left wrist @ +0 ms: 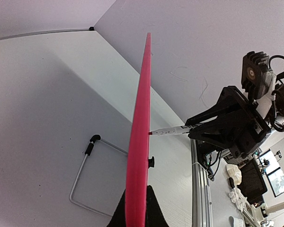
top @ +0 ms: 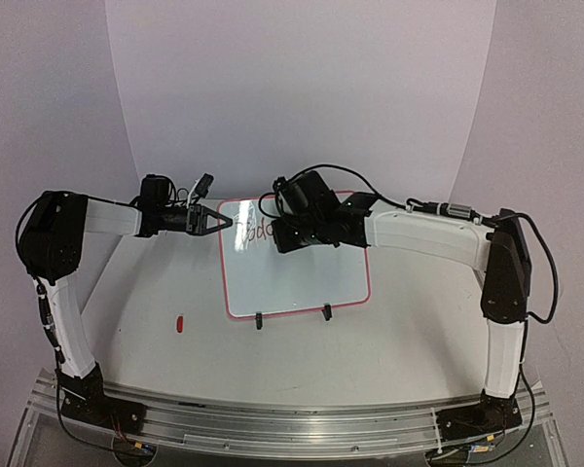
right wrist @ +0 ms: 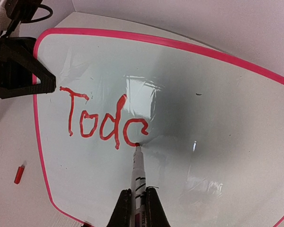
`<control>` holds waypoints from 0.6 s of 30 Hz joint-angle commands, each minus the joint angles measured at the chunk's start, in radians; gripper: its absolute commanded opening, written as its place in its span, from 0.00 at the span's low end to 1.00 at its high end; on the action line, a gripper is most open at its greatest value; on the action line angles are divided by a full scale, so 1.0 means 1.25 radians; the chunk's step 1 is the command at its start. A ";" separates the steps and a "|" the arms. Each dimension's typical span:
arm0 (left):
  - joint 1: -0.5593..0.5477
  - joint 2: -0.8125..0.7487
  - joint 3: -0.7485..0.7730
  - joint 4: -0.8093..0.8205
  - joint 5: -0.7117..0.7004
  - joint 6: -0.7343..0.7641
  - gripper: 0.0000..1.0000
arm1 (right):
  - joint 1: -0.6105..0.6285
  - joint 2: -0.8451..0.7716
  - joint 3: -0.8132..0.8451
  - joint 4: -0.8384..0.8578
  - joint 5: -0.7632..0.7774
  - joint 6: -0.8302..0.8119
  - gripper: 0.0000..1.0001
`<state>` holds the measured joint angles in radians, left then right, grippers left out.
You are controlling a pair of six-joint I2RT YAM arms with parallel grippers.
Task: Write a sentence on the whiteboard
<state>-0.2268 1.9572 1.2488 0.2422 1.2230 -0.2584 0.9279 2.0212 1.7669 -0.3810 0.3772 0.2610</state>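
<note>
One whiteboard (top: 292, 277) stands propped mid-table (top: 399, 360) on two black clip feet (top: 258, 321).

Two grippers:
- Left gripper (top: 224, 222): clamped on the board's left edge.
- Right gripper (right wrist: 138, 201): clamped on one marker (right wrist: 138, 170), with the tip touching the board.

One red cap (top: 179, 323) lies to the left of the board. The red lettering (right wrist: 102, 124) has four characters, "Todc".

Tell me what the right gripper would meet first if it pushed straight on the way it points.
The whiteboard. The marker in the right gripper has its tip on the board face at the last red letter, so pushing on would likely press it harder.
</note>
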 commanded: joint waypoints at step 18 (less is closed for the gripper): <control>-0.010 -0.008 -0.007 0.000 -0.045 0.082 0.00 | -0.018 0.032 0.069 -0.006 0.037 -0.025 0.00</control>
<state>-0.2264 1.9572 1.2488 0.2428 1.2274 -0.2546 0.9188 2.0304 1.8133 -0.3912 0.4126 0.2359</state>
